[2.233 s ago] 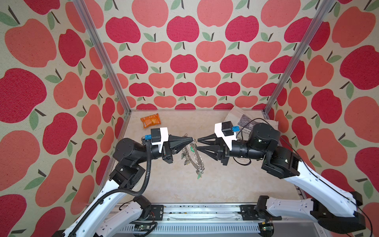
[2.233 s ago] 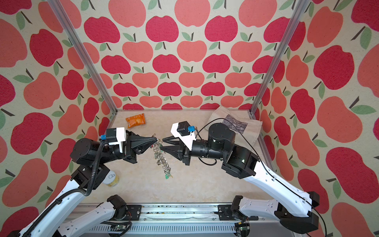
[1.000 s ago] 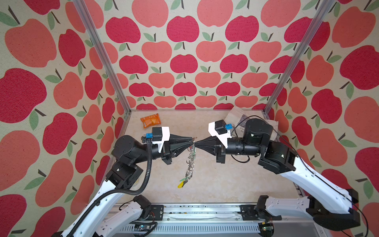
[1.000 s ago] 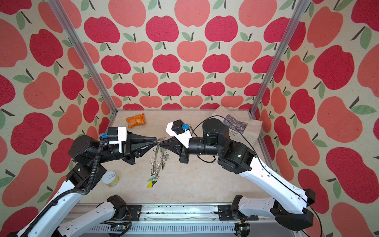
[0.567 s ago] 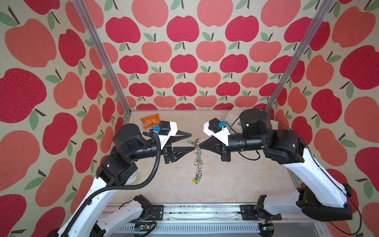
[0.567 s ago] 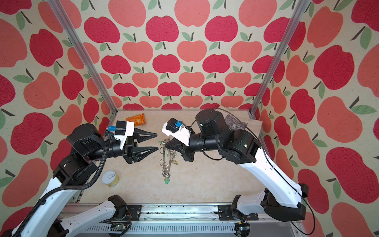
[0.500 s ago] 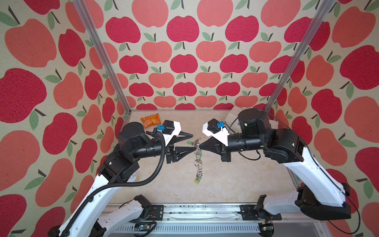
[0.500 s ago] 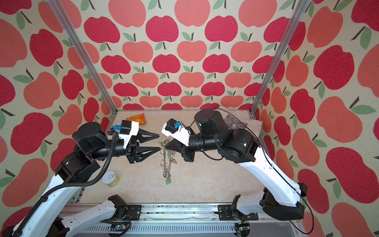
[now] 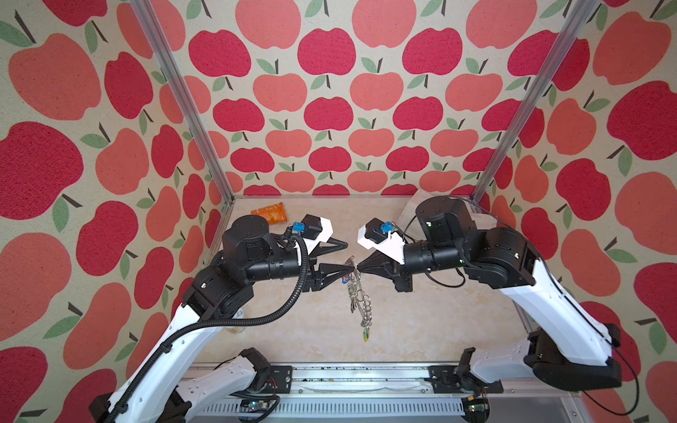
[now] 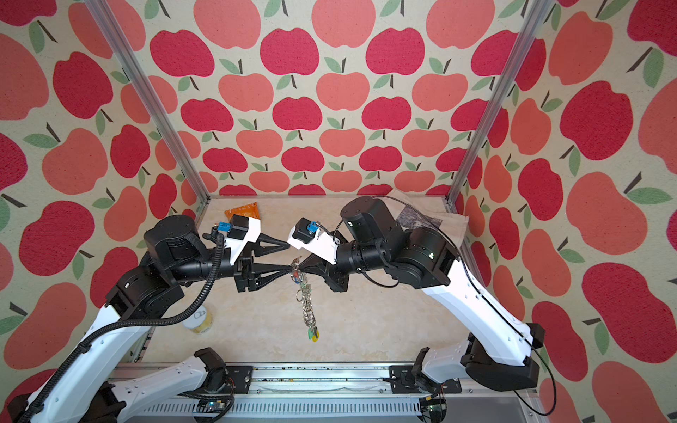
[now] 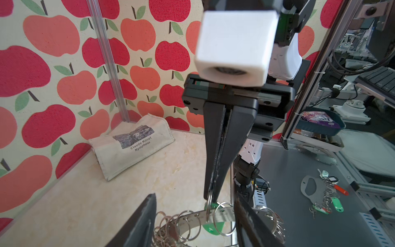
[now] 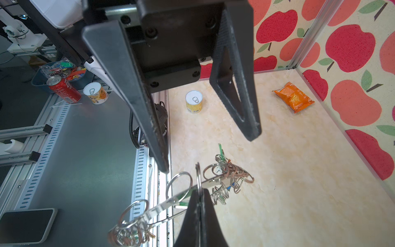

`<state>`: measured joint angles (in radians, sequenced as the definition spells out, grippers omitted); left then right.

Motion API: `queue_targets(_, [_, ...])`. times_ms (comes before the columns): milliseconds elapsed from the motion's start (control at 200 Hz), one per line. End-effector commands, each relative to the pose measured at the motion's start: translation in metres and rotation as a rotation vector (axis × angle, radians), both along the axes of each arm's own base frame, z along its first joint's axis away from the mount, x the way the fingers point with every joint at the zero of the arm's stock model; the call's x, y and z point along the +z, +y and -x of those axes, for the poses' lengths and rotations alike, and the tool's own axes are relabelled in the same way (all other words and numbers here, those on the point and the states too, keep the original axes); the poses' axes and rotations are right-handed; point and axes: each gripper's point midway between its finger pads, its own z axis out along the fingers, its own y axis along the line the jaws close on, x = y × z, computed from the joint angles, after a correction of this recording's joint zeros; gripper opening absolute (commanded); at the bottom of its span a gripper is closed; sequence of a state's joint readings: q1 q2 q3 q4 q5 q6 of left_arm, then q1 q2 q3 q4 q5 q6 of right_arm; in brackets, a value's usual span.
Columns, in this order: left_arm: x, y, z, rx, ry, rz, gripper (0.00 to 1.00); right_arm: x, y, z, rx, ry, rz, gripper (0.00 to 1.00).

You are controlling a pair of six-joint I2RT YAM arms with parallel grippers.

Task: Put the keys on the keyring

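— Where is the keyring?

— The keyring hangs over the middle of the desk from the right gripper. That gripper's jaws are clenched on one of the wire rings at the rim. The right wrist view shows the ring pinched at the very tips. From there the disc dangles toward 6 o'clock, edge-on in both top views.

— And the other arm?

— The left gripper comes in from 9 o'clock, facing the right one, which reaches in from 3 o'clock. Its jaws are released, spread apart and holding nothing. The fingertip on its 6 o'clock side sits at the top of the keyring, just beside the right tips. Whether it touches I cannot tell.

— The keys?

— The keys hang in a bunch on the rim's rings, with green and yellow tags at the lowest end. Whether they reach the desk I cannot tell.

— Anything else?

— An orange packet lies at 11 o'clock, a small yellow can at 8 o'clock and a printed cloth bag in the 1 o'clock corner. All are well apart from the keyring.
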<state>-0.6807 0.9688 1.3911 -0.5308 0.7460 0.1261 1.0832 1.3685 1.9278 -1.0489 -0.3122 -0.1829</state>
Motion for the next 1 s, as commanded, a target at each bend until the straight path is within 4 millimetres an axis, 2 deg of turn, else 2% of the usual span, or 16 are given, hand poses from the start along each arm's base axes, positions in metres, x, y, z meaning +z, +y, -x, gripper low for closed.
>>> queue_targets(0, [0.008, -0.001, 0.008, -0.037, -0.005, 0.006, 0.43, 0.015, 0.001, -0.001, 0.011, -0.027, -0.044, 0.00])
queue_targets(85, [0.006, -0.004, 0.009, -0.051, 0.001, 0.003, 0.31, 0.014, 0.001, -0.001, 0.010, -0.026, -0.043, 0.00])
queue_targets(200, [0.008, -0.007, 0.009, -0.061, -0.002, 0.006, 0.20, 0.012, 0.002, -0.002, 0.011, -0.025, -0.037, 0.00])
queue_targets(555, [0.001, -0.012, 0.014, -0.098, 0.030, -0.018, 0.16, 0.012, 0.001, -0.006, -0.002, -0.032, -0.042, 0.00])
queue_targets(850, [-0.003, -0.014, 0.015, -0.111, 0.031, -0.031, 0.06, 0.014, 0.000, -0.005, -0.001, -0.031, -0.050, 0.00])
queue_targets(996, [-0.004, -0.015, 0.017, -0.123, 0.038, -0.034, 0.07, 0.013, 0.000, -0.007, -0.005, -0.031, -0.048, 0.00])
